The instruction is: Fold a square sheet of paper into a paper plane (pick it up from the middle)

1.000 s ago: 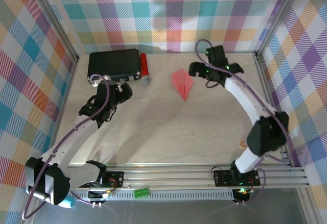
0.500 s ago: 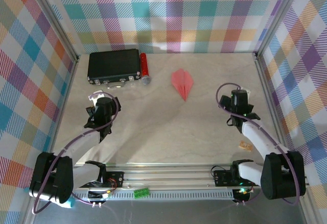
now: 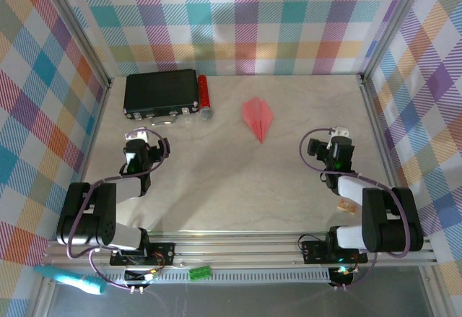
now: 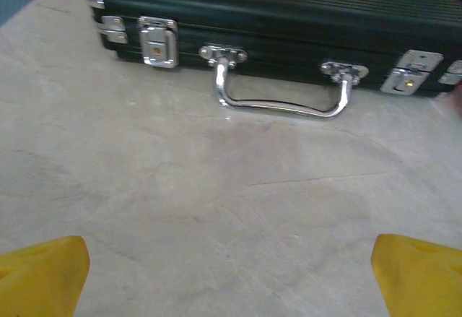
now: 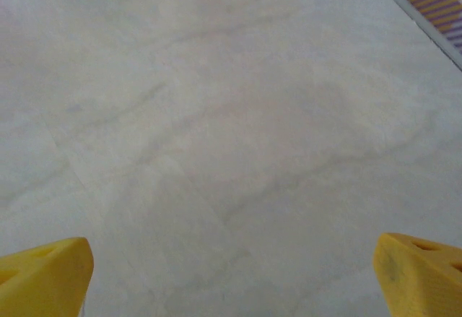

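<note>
The square sheet of paper lies folded into a pink-red paper plane (image 3: 258, 117) on the table's far middle, tip pointing toward the near edge, with nothing touching it. My left gripper (image 3: 143, 141) sits low at the near left, well to the plane's left, open and empty. In the left wrist view its yellow fingertips (image 4: 43, 277) stand wide apart over bare table, the gripper (image 4: 231, 281) facing the black box. My right gripper (image 3: 333, 142) rests at the near right, open and empty. Its yellow fingertips (image 5: 45, 277) frame bare tabletop around the gripper (image 5: 231, 277).
A black box (image 3: 160, 92) with a chrome handle (image 4: 281, 97) stands at the far left. A small red cylinder (image 3: 203, 93) with a grey end lies against its right side. A small tan scrap (image 3: 347, 205) lies near the right arm. Metal rails edge the table (image 3: 216, 187).
Both arms have drawn back from the far half of the table toward their bases and folded low. The plane has stayed where it lay.
</note>
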`<state>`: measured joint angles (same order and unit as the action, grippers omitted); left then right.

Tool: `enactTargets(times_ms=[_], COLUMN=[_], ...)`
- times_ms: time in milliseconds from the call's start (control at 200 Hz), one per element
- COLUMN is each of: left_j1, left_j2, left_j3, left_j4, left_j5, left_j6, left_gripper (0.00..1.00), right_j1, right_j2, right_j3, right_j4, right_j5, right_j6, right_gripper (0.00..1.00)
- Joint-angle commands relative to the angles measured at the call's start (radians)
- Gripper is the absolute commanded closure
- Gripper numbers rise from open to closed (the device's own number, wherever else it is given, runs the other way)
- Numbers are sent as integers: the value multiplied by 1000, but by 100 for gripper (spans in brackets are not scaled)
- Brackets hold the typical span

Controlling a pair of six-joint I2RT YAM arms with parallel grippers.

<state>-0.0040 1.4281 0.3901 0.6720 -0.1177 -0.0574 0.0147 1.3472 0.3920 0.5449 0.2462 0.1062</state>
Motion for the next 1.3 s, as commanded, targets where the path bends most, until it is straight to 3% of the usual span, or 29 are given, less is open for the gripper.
enactTargets(times_ms=[0, 260, 455, 565, 665, 780, 905, 1295], left_j1=[21, 19, 6, -5, -17, -32, -57, -61], left_j2=[58, 111, 122, 173, 167, 159, 161, 162], left_j3=[13, 28, 24, -30, -53, 26, 22, 27], left_j4=[132, 161, 172, 328, 362, 189, 205, 196], left_j5=[156, 224, 216, 222, 202, 112, 44, 61], left_j6=[25, 57, 73, 89, 100, 84, 93, 102], left_gripper=[0, 0, 0, 0, 0, 0, 0, 0], right_j1=[-21, -20, -20, -19, -20, -20, -20, -20], right_j2=[36, 193, 190, 189, 190, 190, 189, 191], right_j3=[-14, 6, 10, 12, 13, 13, 13, 15], right_j4=[202, 322, 306, 301, 302, 300, 298, 298], right_j5=[-131, -249, -255, -255, -255, -255, -255, -254], right_j6=[-28, -71, -76, -77, -78, -77, -77, -78], right_gripper=[1, 1, 1, 1, 1, 1, 1, 1])
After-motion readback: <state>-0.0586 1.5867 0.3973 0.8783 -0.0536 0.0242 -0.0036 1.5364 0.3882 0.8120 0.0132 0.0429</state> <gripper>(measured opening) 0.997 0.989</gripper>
